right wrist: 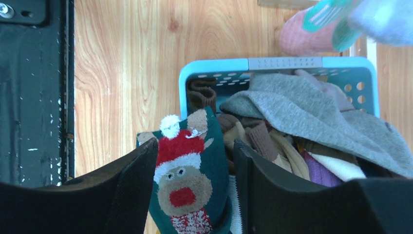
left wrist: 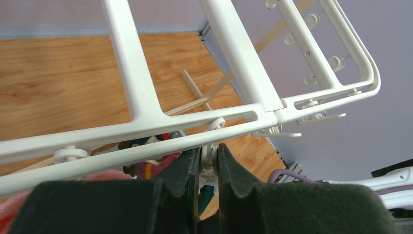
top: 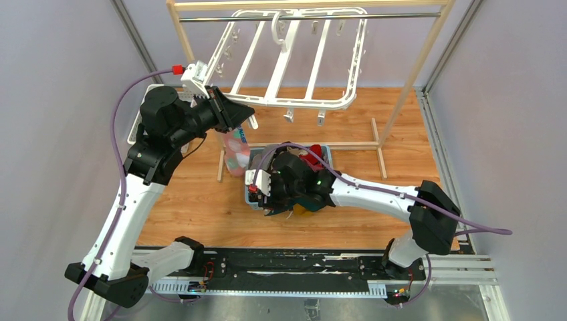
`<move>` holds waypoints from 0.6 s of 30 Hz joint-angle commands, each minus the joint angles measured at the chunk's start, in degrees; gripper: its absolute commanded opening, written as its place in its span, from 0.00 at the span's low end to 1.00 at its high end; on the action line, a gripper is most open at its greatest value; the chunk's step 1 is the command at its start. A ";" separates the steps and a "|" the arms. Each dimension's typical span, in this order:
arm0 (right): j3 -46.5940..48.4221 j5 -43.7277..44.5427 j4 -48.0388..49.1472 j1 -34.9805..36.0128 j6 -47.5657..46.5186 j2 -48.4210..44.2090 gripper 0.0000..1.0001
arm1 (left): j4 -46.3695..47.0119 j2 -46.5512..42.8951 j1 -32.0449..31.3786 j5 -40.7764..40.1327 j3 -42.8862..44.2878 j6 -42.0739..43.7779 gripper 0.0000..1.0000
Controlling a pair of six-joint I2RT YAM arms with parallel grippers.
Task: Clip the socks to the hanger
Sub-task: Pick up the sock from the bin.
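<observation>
Socks (right wrist: 272,141): mixed pile (grey, brown, tan, purple, cream) in a blue perforated basket (right wrist: 272,63) at about the middle of the tabletop (top: 200,207).

Right gripper (right wrist: 195,146): low over the basket's near-left corner. Fingers (right wrist: 136,180) about half open. A green reindeer sock (right wrist: 187,170) lies flat in the gap, face up, clear of the right-hand finger. Its cuff end overlaps the basket rim.

Pink sock (top: 235,152): just beyond the basket's left end, under the hanger's near-left corner. It is blurred in the right wrist view, and what holds it is hidden.

Left gripper (left wrist: 208,149): raised to the hanger's near rail, by the near-left corner. Fingers pressed almost together, pinching a white clip (left wrist: 209,168) that hangs from that rail.

Hanger (top: 287,60): white frame with crossbars, over the far half of the tabletop, tilted with its near edge lower. Its hook sits on the metal rail (top: 334,17) of a wooden rack (top: 422,60). Two free clips (top: 289,115) dangle from the near rail, right of the left gripper. More hang along the side and far bars.
</observation>
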 commanded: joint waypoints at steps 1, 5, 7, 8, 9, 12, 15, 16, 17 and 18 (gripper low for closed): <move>1.62 1.31 -2.85 -1.19 -3.05 1.54 0.56 | -2.08 0.02 0.19 1.01 1.26 0.55 0.11; 0.73 2.53 -4.41 -2.13 -3.88 1.23 0.53 | -2.02 -0.15 0.19 0.99 1.13 0.52 0.11; 0.33 2.35 -5.01 -2.65 -3.92 0.64 0.45 | -1.81 -0.13 0.21 1.08 1.12 0.45 0.11; 0.16 2.42 -5.05 -3.07 -3.73 0.27 0.37 | -1.83 -0.17 0.19 1.10 1.07 0.37 0.11; 0.13 2.70 -4.98 -3.35 -3.35 -0.09 0.28 | -1.82 -0.08 0.22 1.11 1.04 0.38 0.11; -0.07 4.73 -3.74 -4.22 -1.96 -1.50 0.04 | -1.86 -0.13 0.27 1.06 1.09 0.51 0.11; -1.27 6.37 -0.87 -5.71 0.11 -3.08 0.00 | -1.90 -0.31 0.23 0.93 1.00 0.71 0.11; -1.78 6.71 0.28 -6.30 0.90 -3.70 0.00 | -2.00 -0.33 0.23 0.95 1.03 0.80 0.11; -2.40 7.01 1.62 -6.86 2.03 -4.29 0.00 | -1.96 -0.34 0.23 1.00 1.05 0.88 0.11; -3.01 7.23 2.87 -7.48 2.94 -4.78 0.00 | -1.96 -0.43 0.24 0.94 1.08 0.85 0.11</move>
